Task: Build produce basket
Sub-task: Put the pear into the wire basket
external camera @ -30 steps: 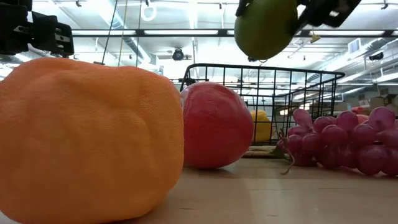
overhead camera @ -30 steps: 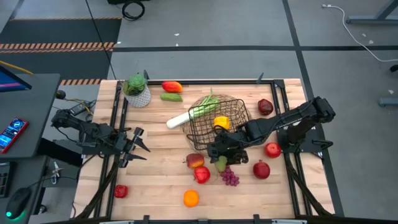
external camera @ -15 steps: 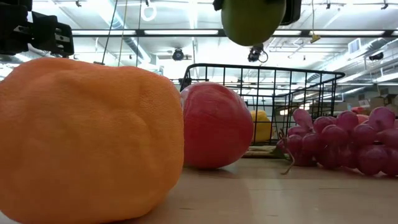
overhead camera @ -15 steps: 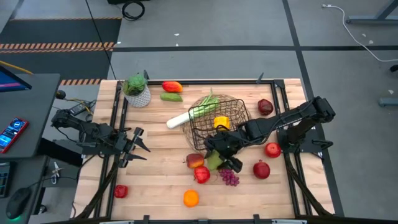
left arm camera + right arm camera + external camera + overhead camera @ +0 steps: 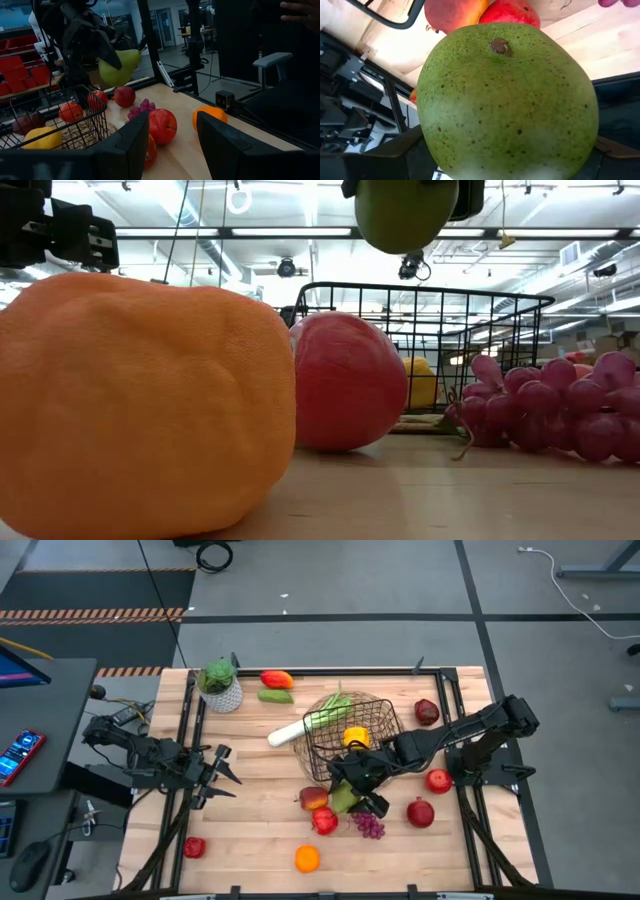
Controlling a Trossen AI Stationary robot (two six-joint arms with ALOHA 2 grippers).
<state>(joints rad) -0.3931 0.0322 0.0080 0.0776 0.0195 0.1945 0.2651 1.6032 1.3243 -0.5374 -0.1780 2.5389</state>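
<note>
High view: right gripper (image 5: 350, 794) sits just off the near-left corner of the black wire basket (image 5: 385, 718), closed on a green pear (image 5: 344, 799). Pear's long axis runs diagonal on the table plane, roughly toward the red-yellow apple (image 5: 313, 799); which end is the stem can't be told here, arm covers most of it. Basket holds a yellow pepper (image 5: 355, 736); leek (image 5: 305, 724) lies across its far-left rim, white end out over the table, green end toward the basket. Grapes (image 5: 370, 826) just below the gripper. Left gripper (image 5: 222, 772) waits at table's left edge, fingers spread, holding nothing.

Low view: pear (image 5: 405, 214) hangs up top w/ its rounded bottom down, top cut off by the frame; gripper mostly out of shot. Orange (image 5: 140, 400) fills the foreground, hides much of the table. Basket (image 5: 440, 330) behind a red apple (image 5: 345, 380).

Left wrist: pear (image 5: 117, 67) held aloft above the basket's (image 5: 60, 120) near edge, narrow end pointing sideways.

Right wrist: pear (image 5: 507, 100) fills the frame, blossom end facing the camera; fingers barely visible at the sides.
</note>
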